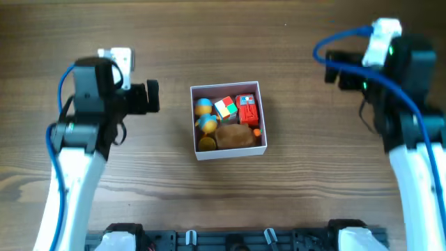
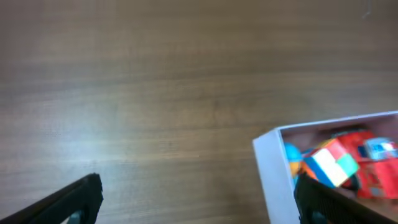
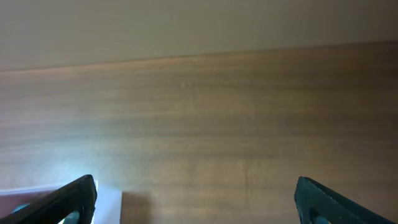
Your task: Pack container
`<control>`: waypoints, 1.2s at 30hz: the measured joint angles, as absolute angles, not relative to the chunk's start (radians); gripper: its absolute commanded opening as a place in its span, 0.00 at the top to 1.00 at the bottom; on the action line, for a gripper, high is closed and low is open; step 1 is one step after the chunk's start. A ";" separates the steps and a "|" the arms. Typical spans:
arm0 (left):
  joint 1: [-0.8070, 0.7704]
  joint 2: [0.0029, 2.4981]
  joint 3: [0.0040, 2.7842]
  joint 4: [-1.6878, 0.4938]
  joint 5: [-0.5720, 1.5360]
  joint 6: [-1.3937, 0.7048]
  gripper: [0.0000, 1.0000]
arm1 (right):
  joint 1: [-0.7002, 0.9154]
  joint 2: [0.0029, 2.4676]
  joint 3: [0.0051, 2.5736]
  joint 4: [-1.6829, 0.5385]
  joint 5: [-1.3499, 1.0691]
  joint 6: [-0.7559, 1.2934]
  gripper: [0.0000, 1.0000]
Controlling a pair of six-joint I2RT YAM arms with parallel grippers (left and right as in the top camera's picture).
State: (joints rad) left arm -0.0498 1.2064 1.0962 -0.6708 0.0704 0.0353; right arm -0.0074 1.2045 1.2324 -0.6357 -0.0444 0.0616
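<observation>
Left wrist shows the left gripper [image 2: 196,194] spread apart, empty, just beside the square white-walled, pink-lined container [image 2: 270,168] of colourful toys [image 2: 336,163]. The right gripper [image 3: 196,190] is likewise spread. Any retreat, I judge, should clear its thin wall.

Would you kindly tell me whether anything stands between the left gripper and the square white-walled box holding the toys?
Nothing visible does. Only a bare stretch of the brown wooden table lies between the open left gripper and the square white-walled box, whose near wall is unobstructed in both the overhead and left wrist views.
</observation>
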 measured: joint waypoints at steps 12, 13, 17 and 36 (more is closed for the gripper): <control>-0.200 0.371 0.765 -0.600 -0.030 0.059 0.00 | 0.032 0.572 0.922 -0.781 -0.018 0.133 0.00; -0.201 0.348 0.760 -0.617 -0.040 0.059 0.00 | 0.032 0.577 0.922 -0.802 -0.018 0.150 0.00; -0.201 0.339 0.746 -0.749 -0.063 0.063 0.00 | 0.032 0.607 0.916 -0.875 -0.018 0.192 0.00; -0.201 0.339 0.741 -1.077 -0.064 0.064 0.00 | 0.057 0.410 0.617 -0.485 0.026 0.178 0.00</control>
